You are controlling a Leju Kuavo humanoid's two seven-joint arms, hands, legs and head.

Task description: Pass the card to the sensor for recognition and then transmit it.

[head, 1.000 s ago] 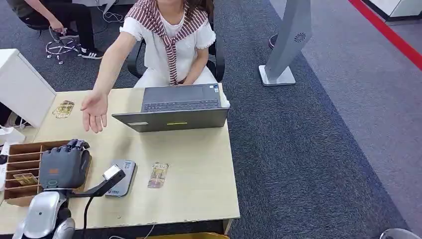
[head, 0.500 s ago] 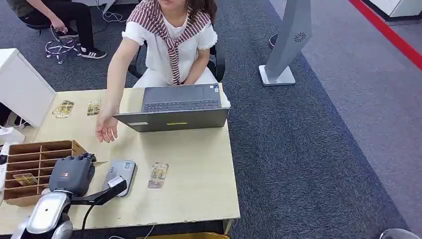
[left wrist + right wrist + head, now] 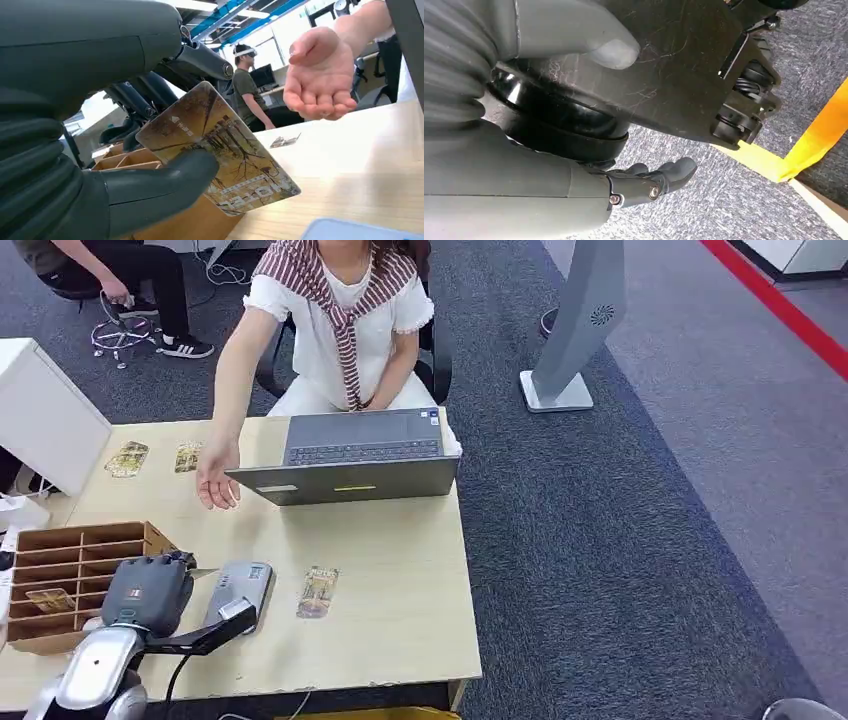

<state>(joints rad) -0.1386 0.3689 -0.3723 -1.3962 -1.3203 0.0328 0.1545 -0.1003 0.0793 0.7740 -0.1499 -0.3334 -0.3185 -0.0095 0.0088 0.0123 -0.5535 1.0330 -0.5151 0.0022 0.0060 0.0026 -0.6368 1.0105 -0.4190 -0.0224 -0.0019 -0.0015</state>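
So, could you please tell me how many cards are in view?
5: two at the desk's far left, one beside the reader, one in the wooden tray, one in the left hand.

Left arm: silver, rounded metal segment [image 3: 95,675] at the wrist end.
Left robot hand [image 3: 148,590]: dark grey boxy back with a small orange marking; dark fingers.
Wrist bracket: black angled strut [image 3: 190,638] carrying a small white-faced camera block; a thin black cable hangs from it.
Thumb [image 3: 155,187]: thick, smooth, grey.
Cover [image 3: 27,165]: grey, ribbed.
Right robot hand [image 3: 644,182]: dark fingers with small silver screws.
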